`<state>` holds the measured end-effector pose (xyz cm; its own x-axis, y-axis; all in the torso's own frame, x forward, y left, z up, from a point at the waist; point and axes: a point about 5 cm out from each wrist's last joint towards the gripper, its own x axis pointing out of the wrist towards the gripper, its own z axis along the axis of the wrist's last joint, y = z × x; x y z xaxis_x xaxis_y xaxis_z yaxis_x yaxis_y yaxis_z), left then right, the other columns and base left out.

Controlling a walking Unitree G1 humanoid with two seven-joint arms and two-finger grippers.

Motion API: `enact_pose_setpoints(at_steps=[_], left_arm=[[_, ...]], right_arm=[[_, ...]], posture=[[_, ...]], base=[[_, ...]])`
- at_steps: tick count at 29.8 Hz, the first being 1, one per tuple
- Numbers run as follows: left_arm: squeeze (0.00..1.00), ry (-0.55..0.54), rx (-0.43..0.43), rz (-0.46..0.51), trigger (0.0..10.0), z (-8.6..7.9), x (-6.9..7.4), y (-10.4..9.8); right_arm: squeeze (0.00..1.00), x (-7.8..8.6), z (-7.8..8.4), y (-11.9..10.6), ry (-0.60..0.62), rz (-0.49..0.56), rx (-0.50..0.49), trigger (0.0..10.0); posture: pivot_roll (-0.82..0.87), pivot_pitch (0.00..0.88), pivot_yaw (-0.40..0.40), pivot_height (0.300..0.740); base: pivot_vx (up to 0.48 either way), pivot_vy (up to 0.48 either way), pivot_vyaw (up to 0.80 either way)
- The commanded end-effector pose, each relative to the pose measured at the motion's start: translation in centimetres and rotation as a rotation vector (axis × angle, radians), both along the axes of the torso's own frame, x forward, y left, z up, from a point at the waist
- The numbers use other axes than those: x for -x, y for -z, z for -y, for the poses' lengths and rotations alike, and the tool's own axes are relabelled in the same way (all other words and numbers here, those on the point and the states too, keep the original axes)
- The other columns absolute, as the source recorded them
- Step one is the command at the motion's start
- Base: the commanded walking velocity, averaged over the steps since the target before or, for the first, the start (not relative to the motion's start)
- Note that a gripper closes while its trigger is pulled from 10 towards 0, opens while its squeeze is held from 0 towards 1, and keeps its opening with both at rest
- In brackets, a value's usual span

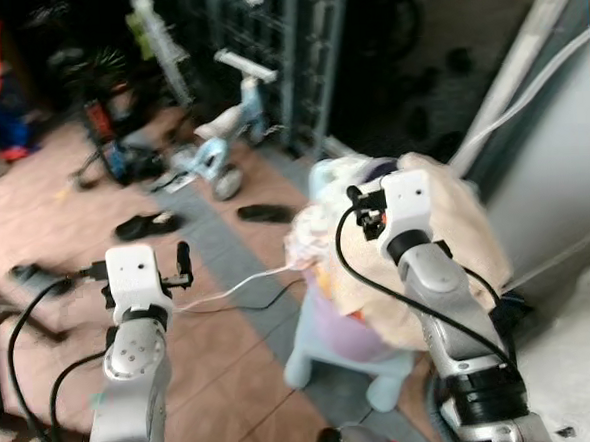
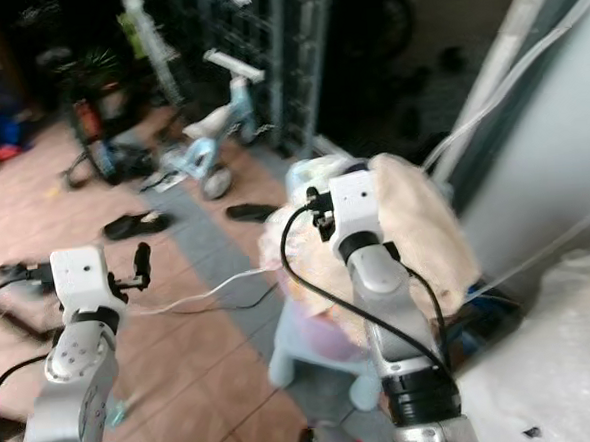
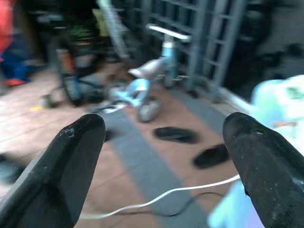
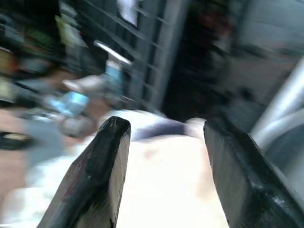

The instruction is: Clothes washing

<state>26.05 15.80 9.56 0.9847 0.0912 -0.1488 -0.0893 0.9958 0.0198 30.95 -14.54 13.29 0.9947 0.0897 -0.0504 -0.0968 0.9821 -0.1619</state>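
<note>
Your right gripper [image 4: 161,166] hung spread and empty above the heaped clothes [image 1: 456,231]; your left gripper [image 3: 161,166] was likewise unclenched, well aside. They looked soft and floppy, so pinch a top fold.

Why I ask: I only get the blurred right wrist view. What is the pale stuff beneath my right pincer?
Observer: A heap of clothes, cream cloth on top, piled on a pale blue legged stand.
Operator: And where is my left arm?
Observer: The left pincer is open and empty, raised over the tiled floor to the left of the heap.
</note>
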Motion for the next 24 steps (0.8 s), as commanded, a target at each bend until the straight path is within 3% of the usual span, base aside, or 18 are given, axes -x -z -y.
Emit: enact_pose_setpoints(at_steps=[1, 5, 12, 17, 24], left_arm=[[0.00, -0.042, -0.031, -0.001, 10.0, -1.2, 0.1, 0.0], [0.00, -0.058, -0.057, -0.023, 10.0, -1.2, 0.0, 0.0], [0.00, -0.032, -0.062, -0.023, 10.0, -1.0, -0.1, -0.1], [0.00, -0.042, -0.051, -0.030, 10.0, -1.1, 0.0, 0.0], [0.00, -0.060, -0.051, -0.034, 10.0, -1.3, 0.0, 0.2]], right_arm=[[0.00, -0.1, -1.0, -0.6, -0.032, 0.020, -0.007, 10.0], [0.00, -0.2, -1.4, -0.8, -0.035, 0.029, 0.037, 10.0], [0.00, -0.4, -2.2, -0.9, -0.059, 0.051, 0.004, 10.0], [0.00, -0.5, -2.6, -1.0, -0.077, 0.049, 0.010, 10.0], [0.00, -0.8, -2.2, -0.7, -0.065, 0.027, 0.006, 10.0]], posture=[[0.01, 0.000, -0.022, 0.740], [0.00, 0.000, -0.015, 0.740], [0.00, 0.000, -0.015, 0.740], [0.01, 0.000, -0.022, 0.740], [0.00, 0.000, -0.026, 0.740]], base=[[0.000, 0.000, -0.80], [0.000, 0.000, -0.80], [0.000, 0.000, -0.78], [0.000, 0.000, 0.00], [0.000, -0.368, 0.00]])
